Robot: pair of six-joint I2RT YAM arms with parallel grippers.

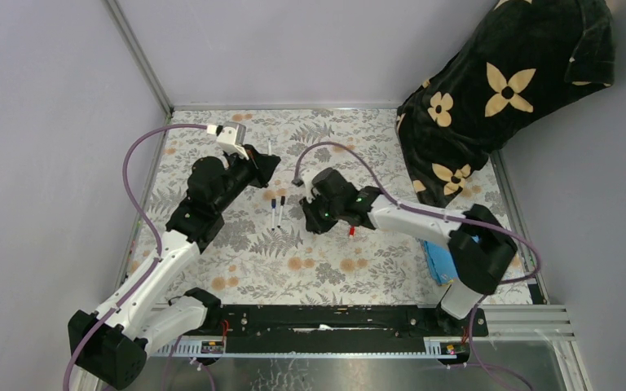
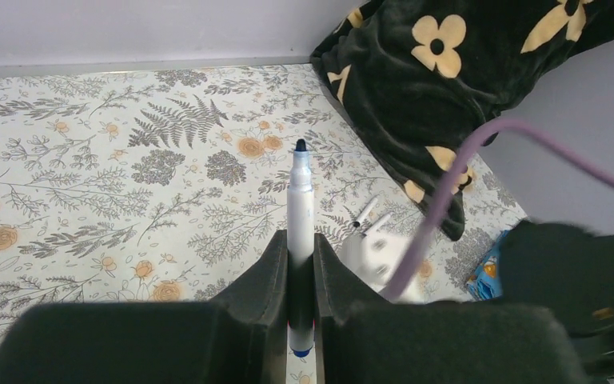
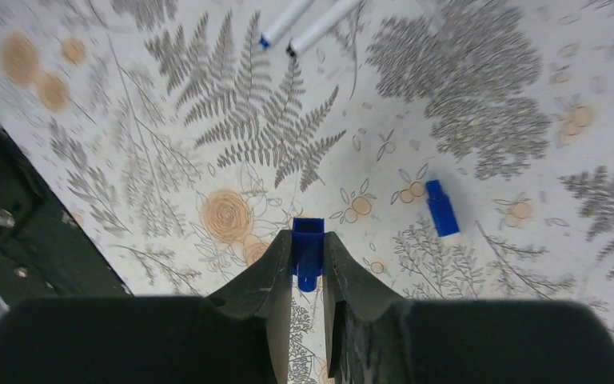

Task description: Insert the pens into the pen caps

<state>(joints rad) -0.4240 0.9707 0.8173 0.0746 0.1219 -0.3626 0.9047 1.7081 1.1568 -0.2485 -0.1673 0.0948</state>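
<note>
The left end effector (image 2: 300, 246) is clamping a light, stiff pen (image 2: 300, 196) by its barrel. The right end effector (image 3: 307, 260) is pinching a tiny, likely slippery blue cap (image 3: 307, 238).

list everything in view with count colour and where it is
pens: 3, white; two side by side mid-table, one held
caps: 3; one blue loose on the table, one blue held, one red on the table right of the pens
blanket: 1, black with cream flowers, far right corner
cloth: 1, blue, right edge, partly hidden
table cover: 1, floral print
cables: 2, purple, one per arm
arms: 2, black and white, bases at the near edge
left gripper: black, shut on a pen
right gripper: black, shut on a blue cap
</note>
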